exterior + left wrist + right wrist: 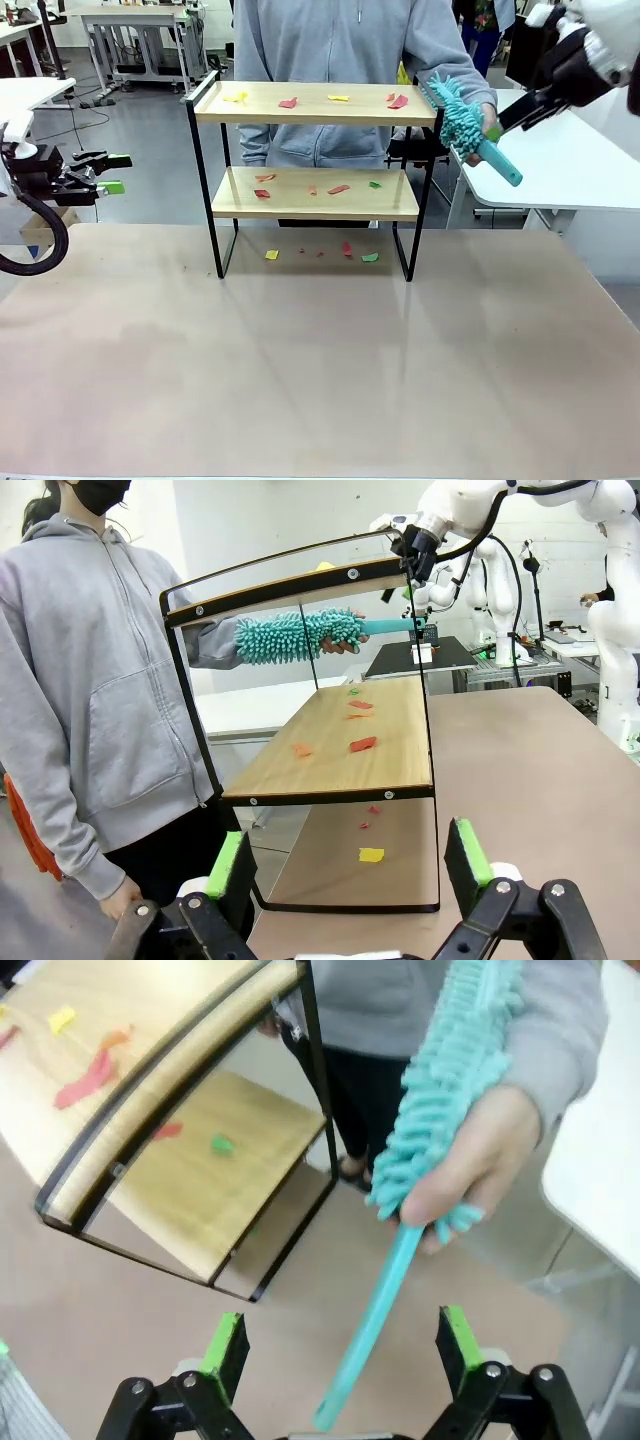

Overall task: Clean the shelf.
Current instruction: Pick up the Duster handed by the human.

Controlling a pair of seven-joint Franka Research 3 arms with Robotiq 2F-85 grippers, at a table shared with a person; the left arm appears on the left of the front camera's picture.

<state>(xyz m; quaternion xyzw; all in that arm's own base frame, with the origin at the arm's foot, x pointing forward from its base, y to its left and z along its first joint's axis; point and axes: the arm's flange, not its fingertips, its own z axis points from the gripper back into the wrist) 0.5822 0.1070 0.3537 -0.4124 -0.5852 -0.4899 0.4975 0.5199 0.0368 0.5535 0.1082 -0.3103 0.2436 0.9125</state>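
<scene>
A smooth tabletop [300, 380] bears a black-framed shelf [310, 105] of two wooden boards. A hand [470, 1160] holds one fluffy teal duster [462, 125]. The left end effector [113, 173] and right end effector [341, 1345] gape empty.

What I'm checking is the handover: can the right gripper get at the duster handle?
Probably yes: the right gripper stands open, and the handle juts bare below the person's hand, toward the gap between its fingers.

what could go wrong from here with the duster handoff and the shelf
The right gripper is open short of the thin handle of the duster while the person's hand holds its head; if the hand lets go before the jaws close, it may drop. Sweeping the shelf may just push paper scraps onto the table, where some already lie.
</scene>
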